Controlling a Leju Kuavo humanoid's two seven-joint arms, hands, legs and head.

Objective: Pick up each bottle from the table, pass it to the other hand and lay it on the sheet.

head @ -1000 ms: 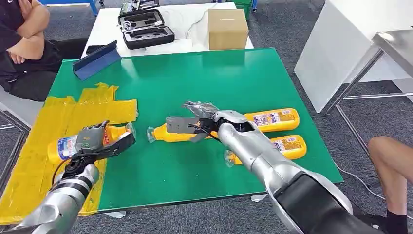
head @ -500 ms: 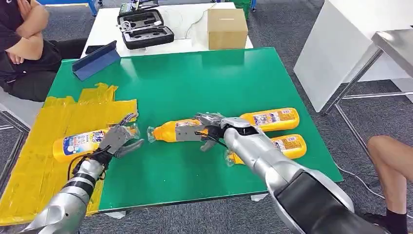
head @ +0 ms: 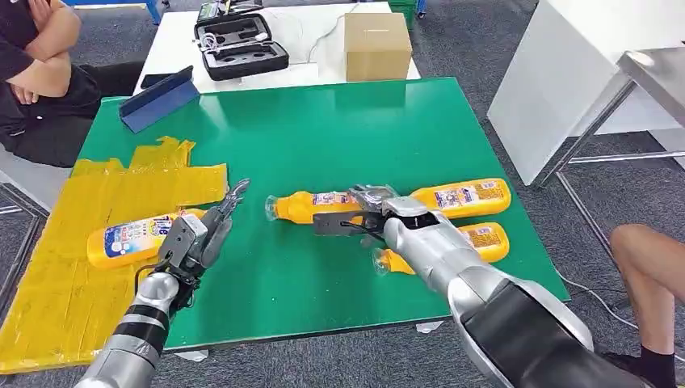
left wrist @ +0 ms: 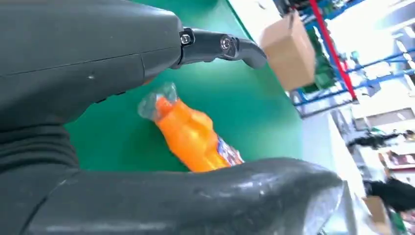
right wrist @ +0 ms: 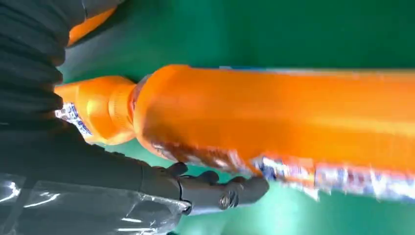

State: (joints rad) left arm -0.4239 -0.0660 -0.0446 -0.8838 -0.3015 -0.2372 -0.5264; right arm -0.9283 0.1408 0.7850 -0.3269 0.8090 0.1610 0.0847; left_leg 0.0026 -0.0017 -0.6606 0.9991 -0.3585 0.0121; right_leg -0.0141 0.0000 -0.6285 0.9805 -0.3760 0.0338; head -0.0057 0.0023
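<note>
On the yellow sheet point(head: 73, 267) at the left lies one bottle point(head: 133, 237), and just right of it the left hand point(head: 198, 234) hangs with fingers apart, holding nothing. Further right, the right hand point(head: 367, 214) is open over a second bottle point(head: 319, 206), its long axis left-right and its cap end toward the nearer left hand. The right wrist view shows fingers point(right wrist: 230, 188) straight beside that bottle, which the head view leaves unclear.

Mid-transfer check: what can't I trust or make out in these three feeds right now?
- Right hand over the second bottle: head view, its own wrist covers any contact.
- Nearest bottle: right forearm hides its middle.
- Bottle on the sheet: left hand covers its cap end.
- Right wrist view: labels blurred, unreadable.
</note>
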